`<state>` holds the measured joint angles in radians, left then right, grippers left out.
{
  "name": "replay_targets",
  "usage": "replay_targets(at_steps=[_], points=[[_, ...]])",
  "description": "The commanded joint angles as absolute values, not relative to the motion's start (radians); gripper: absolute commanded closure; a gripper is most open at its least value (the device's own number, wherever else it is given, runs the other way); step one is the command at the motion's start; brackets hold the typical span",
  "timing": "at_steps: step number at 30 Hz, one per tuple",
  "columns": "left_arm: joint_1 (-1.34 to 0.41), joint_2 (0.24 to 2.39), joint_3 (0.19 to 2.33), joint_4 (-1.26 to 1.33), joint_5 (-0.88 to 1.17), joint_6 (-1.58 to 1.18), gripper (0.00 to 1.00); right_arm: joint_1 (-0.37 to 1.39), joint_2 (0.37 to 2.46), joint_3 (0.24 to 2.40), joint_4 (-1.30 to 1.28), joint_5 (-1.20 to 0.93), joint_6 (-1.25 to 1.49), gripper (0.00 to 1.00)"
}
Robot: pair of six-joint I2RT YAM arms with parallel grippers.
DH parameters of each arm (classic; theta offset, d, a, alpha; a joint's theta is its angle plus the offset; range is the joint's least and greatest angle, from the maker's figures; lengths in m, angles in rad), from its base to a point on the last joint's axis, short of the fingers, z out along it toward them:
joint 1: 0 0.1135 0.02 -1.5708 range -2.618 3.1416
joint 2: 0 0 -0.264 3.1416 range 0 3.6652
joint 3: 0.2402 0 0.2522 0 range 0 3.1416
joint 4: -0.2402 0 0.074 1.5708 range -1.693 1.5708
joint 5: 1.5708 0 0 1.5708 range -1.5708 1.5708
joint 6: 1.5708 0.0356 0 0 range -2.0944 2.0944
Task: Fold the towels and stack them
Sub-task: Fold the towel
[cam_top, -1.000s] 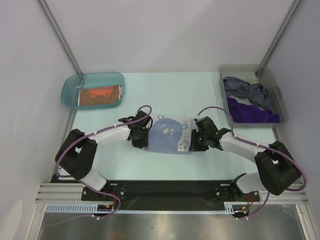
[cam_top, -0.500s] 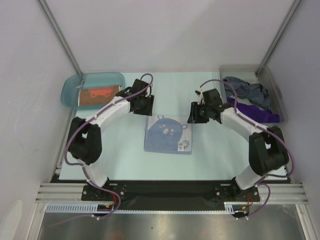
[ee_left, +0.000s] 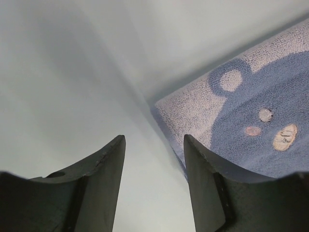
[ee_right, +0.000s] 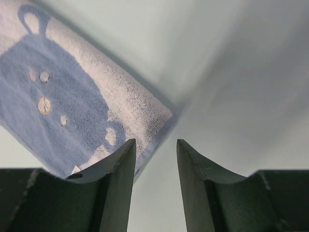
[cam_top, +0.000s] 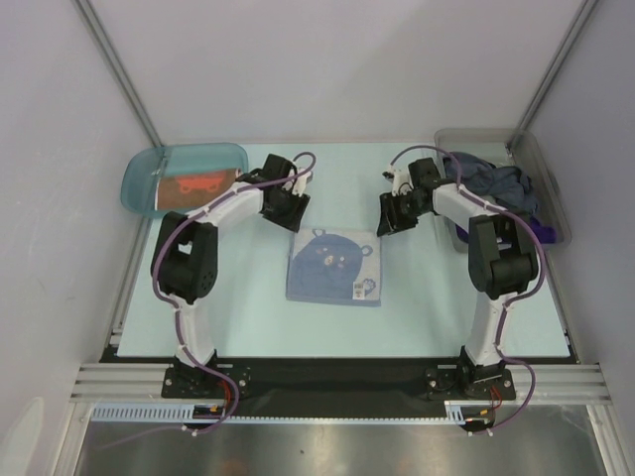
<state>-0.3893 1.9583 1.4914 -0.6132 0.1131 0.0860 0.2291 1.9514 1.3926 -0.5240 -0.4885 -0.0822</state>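
Towel (cam_top: 334, 267) flat, pale-teal table (cam_top: 238, 302), prob. white walls (cam_top: 347, 69)

A pale blue-white towel (cam_top: 334, 266) with a bear print lies folded flat at the centre of the table (cam_top: 228, 297). An orange-brown towel (cam_top: 198, 188) with red print sits folded in the teal tray (cam_top: 139, 178), far left. A grey-blue towel (cam_top: 501, 183) and a deep purple towel (cam_top: 541, 229) lie crumpled in the clear bin (cam_top: 541, 154), far right.

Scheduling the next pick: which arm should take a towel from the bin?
Right, most likely. The right gripper is open, empty and next to the bin holding the grey towel; the left gripper sits far off by the tray.
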Motion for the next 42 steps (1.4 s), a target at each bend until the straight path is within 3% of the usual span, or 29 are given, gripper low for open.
replay_targets(at_steps=[1,8,21,32,35,36,40,42], points=[[-0.374,1.986,1.537,-0.578,0.183,0.181,0.42,0.209,1.988,1.446,-0.586,-0.59,-0.204,0.55],[-0.374,2.06,1.594,-0.591,0.212,0.21,0.43,0.199,2.057,1.499,-0.62,-0.678,-0.27,0.58],[-0.373,2.112,1.655,-0.63,0.238,0.25,0.58,0.201,2.089,1.506,-0.591,-0.701,-0.29,0.66],[-0.371,2.135,1.66,-0.663,0.242,0.267,0.53,0.199,2.106,1.526,-0.595,-0.695,-0.285,0.67],[-0.373,2.148,1.666,-0.666,0.235,0.267,0.65,0.201,2.106,1.529,-0.586,-0.689,-0.278,0.71],[-0.371,2.149,1.67,-0.669,0.236,0.267,0.75,0.201,2.108,1.529,-0.586,-0.689,-0.276,0.73],[-0.371,2.154,1.695,-0.683,0.236,0.262,0.98,0.201,2.106,1.535,-0.574,-0.68,-0.275,0.93],[-0.371,2.146,1.713,-0.687,0.223,0.255,1.0,0.202,2.103,1.554,-0.578,-0.661,-0.276,1.0]])
